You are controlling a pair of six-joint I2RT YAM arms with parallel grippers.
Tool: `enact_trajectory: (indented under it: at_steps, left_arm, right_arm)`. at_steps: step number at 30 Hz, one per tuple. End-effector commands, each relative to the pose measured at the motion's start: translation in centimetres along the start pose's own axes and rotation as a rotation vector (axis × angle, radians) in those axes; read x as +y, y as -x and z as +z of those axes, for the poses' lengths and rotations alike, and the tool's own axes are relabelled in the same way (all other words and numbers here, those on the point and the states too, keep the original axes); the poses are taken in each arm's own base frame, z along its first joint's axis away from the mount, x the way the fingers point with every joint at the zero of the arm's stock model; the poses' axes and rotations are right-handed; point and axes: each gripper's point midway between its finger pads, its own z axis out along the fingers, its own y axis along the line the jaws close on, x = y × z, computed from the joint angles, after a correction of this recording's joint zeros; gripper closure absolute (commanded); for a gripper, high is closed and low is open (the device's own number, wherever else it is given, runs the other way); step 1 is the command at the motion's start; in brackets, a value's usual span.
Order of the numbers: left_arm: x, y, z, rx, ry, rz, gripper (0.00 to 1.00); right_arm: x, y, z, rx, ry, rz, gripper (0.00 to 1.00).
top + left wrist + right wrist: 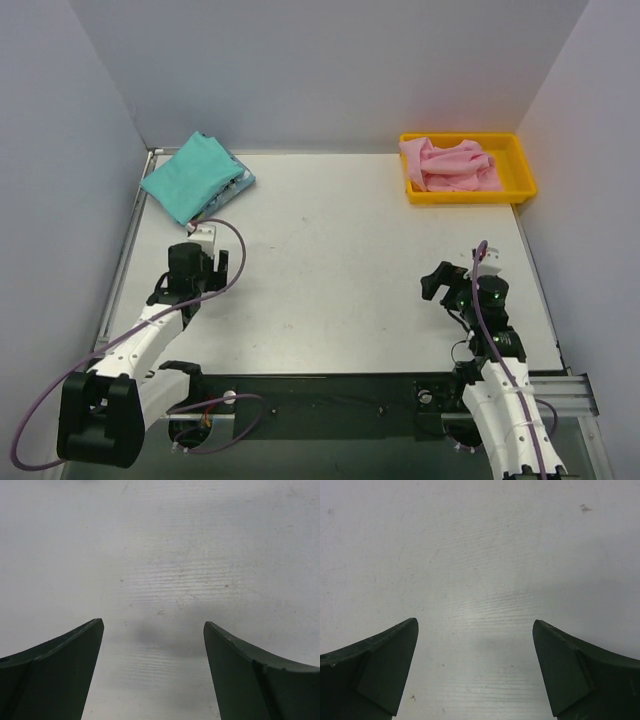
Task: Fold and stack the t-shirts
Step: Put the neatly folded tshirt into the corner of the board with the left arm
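A folded teal-green t-shirt (193, 175) lies at the table's back left, with a dark streaked cloth edge (230, 189) showing under its right side. A crumpled pink t-shirt (449, 165) sits in the yellow tray (470, 197) at the back right. My left gripper (191, 270) hangs over bare table a little in front of the teal shirt. In the left wrist view the left gripper (152, 626) stands open with only tabletop between its fingers. My right gripper (444, 284) is over the right front of the table. It is open and empty in the right wrist view (475, 624).
Grey walls close in the table on the left, back and right. A metal rail (120, 262) runs along the left edge. The arm bases and a black bar (330, 400) take up the near edge.
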Motion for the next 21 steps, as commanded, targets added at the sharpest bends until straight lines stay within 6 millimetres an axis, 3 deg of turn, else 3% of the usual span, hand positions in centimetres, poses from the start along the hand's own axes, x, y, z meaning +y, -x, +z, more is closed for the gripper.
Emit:
enact_trajectory:
  at_steps: [1,16,21]
  left_arm:
    - [1.0,1.6,0.3,-0.075,0.059,-0.050,0.08]
    - [1.5,1.6,0.3,-0.073,0.089,-0.083,0.08]
    - [3.0,2.1,0.4,-0.069,0.174,-0.106,0.05]
  right_arm:
    - [-0.4,1.9,0.0,-0.116,-0.021,0.011,0.08]
    - [-0.5,1.9,0.0,-0.121,-0.025,0.013,0.08]
    - [-0.6,1.9,0.0,-0.122,-0.029,0.014,0.08]
